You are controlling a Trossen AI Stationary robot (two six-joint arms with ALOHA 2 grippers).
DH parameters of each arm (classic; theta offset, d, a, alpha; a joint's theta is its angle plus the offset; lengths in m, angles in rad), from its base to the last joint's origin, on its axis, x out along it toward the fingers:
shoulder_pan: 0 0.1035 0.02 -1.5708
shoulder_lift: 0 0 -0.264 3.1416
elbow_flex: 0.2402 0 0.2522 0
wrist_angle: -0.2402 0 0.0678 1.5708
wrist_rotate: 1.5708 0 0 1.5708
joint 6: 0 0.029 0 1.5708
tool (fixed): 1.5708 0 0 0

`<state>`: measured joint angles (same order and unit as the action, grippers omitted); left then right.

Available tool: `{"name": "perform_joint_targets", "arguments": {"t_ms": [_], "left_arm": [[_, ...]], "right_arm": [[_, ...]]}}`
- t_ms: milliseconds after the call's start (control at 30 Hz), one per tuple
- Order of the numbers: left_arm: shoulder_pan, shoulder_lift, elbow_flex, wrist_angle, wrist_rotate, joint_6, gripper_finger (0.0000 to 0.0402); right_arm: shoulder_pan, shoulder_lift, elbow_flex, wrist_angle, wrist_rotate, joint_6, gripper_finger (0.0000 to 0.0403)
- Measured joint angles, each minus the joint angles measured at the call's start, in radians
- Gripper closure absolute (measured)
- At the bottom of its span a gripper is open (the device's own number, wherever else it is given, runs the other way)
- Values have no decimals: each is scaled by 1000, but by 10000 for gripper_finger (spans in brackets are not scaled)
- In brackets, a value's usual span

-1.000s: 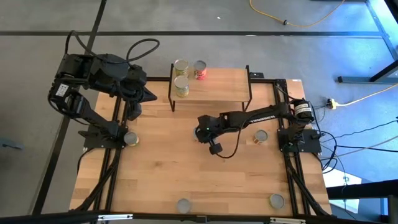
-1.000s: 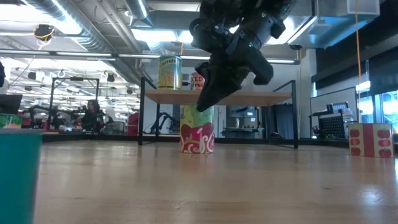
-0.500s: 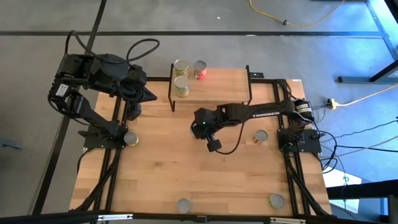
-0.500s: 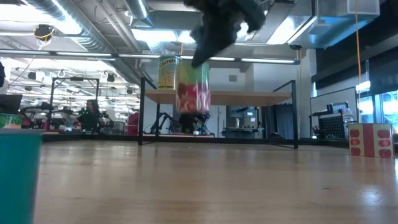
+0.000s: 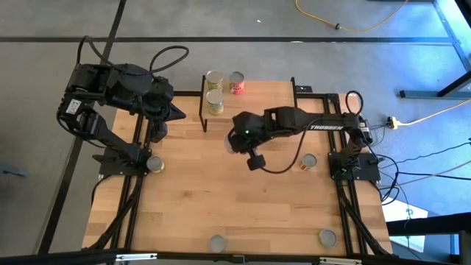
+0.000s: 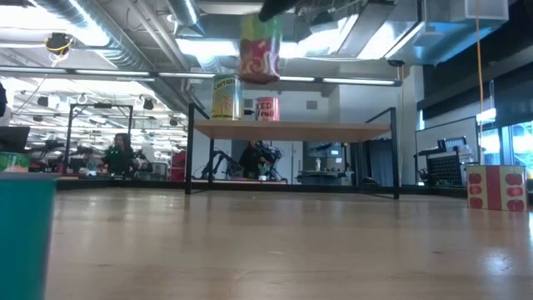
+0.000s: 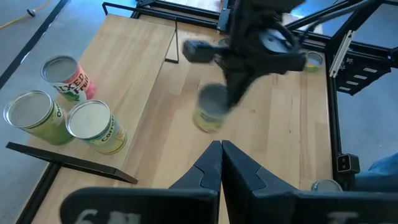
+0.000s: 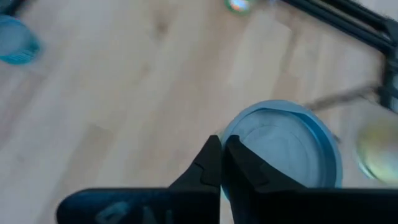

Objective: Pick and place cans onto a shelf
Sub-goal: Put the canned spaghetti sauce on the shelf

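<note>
My right gripper (image 5: 235, 142) is shut on a can with a green and red label (image 6: 261, 52). It holds the can high over the middle of the table, above the level of the shelf board (image 6: 291, 129). The left wrist view shows the can (image 7: 211, 113) under the arm. The shelf (image 5: 257, 103) stands at the table's far edge. Three cans (image 5: 214, 79) (image 5: 236, 82) (image 5: 214, 101) stand upright on its left end. My left gripper (image 7: 221, 155) waits shut and holding nothing at the far left (image 5: 176, 112). My right gripper pinches the rim of the can's silver top (image 8: 227, 140) between its two fingers, which are almost together. The fingers (image 8: 211, 165) slant down onto it from the table's right side. The can hangs below them, lifted clear of the table and about upright.
More cans stand on the table: one by the left arm's base (image 5: 154, 163), one by the right arm's base (image 5: 309, 160) and two at the near edge (image 5: 217, 241) (image 5: 327, 237). A teal can (image 6: 25, 237) looms close in the low view. Bare wood lies between them.
My right gripper has gone straight up with the can and stayed shut on it. The can stood on the table in front of the shelf; it now hangs clear, above the shelf board, and a little closer to the shelf.
</note>
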<state>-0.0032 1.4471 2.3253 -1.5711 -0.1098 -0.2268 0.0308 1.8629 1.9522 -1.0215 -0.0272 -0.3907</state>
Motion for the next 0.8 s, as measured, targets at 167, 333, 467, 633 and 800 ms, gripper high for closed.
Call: {"name": "perform_joint_targets", "arguments": {"t_ms": [167, 333, 467, 633, 800], "left_arm": [[0, 0, 0, 0, 0, 0, 401], [0, 0, 0, 0, 0, 0, 401], [0, 0, 0, 0, 0, 1, 401], [0, 0, 0, 0, 0, 1, 401], [0, 0, 0, 0, 0, 1, 401]], "right_arm": [[-44, 0, 11, -30, 87, 1, 395], [-111, 0, 11, -22, 122, 2, 395], [-168, 0, 11, -15, 161, 4, 395], [-235, 4, 11, 15, 139, -3, 396], [-292, 5, 11, 42, 40, -2, 396]]}}
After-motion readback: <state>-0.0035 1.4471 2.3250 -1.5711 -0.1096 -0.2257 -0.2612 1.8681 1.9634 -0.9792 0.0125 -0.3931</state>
